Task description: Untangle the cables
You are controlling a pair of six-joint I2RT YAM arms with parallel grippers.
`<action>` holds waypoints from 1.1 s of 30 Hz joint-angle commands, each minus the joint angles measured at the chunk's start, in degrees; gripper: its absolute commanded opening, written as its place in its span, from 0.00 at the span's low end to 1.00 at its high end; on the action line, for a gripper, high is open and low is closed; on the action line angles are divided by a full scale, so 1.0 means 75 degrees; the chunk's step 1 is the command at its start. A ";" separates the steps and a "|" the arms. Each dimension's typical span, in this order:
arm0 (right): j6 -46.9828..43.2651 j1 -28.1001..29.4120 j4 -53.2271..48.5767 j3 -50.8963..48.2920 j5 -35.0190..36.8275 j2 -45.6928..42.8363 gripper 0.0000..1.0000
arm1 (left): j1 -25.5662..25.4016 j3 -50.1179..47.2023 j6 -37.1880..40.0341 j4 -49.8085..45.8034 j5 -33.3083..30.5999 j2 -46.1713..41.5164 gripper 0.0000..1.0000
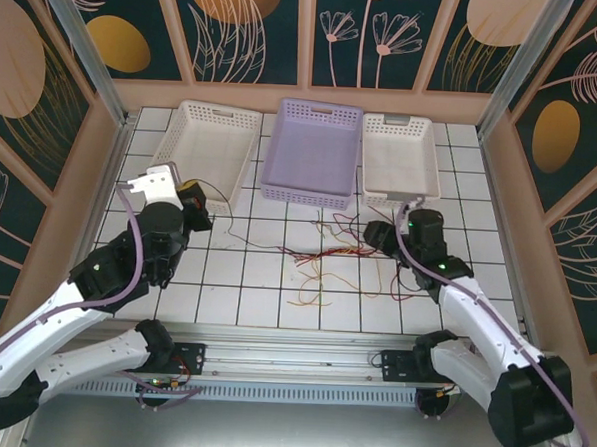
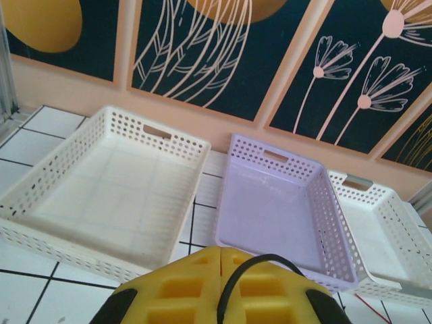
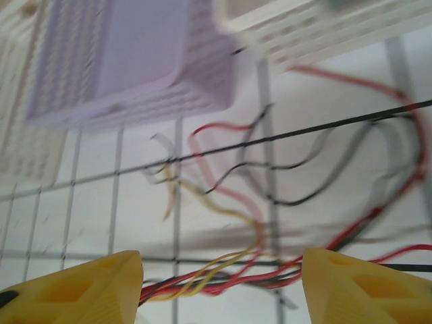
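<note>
Inspecting the bench point(image 1: 244, 303), we find the cables point(image 1: 322, 255) tangled mid-bench, before the lavender basket point(image 1: 310, 149). The left claw point(image 2: 221, 270) is closed, pinching a black cable point(image 2: 233, 287). The right claw point(image 3: 219, 283) stands wide over red and yellow strands.

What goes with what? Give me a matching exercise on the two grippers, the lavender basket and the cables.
Things:
1 left gripper
2 right gripper
3 lavender basket
4 cables

States and places:
A tangled
B open
C at the back, in the middle
D shut on a black cable

Pairs: 1-D, 2-B, 3-C, 4-A
</note>
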 commanded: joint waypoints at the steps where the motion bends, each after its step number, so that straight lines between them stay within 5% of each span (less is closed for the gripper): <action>1: -0.0213 0.0877 0.0007 0.0490 -0.0791 0.0676 0.64 | 0.0041 -0.0034 -0.0178 0.0393 0.0199 0.0050 0.00; 5: -0.0063 0.1816 0.0085 0.0736 -0.0389 0.1260 0.67 | 0.0031 -0.0004 -0.0176 0.0385 0.0177 0.0037 0.00; 14: 0.1030 0.1840 0.1436 0.0221 -0.0732 0.2205 0.70 | 0.0041 -0.0096 -0.0210 0.0333 0.0286 -0.0208 0.00; 23: 0.1335 0.1355 0.2021 0.0125 -0.0950 0.2528 0.48 | 0.0033 -0.0168 -0.0222 0.0216 0.0295 -0.0492 0.00; 28: 0.1314 0.1066 0.1503 0.0030 -0.0443 0.2491 0.48 | 0.0036 -0.0140 -0.0198 -0.0079 0.0075 -0.0686 0.00; 33: 0.0945 0.1036 0.0387 -0.0181 0.0988 0.1088 0.57 | 0.0031 0.0008 -0.0118 -0.0645 -0.0388 -0.0856 0.00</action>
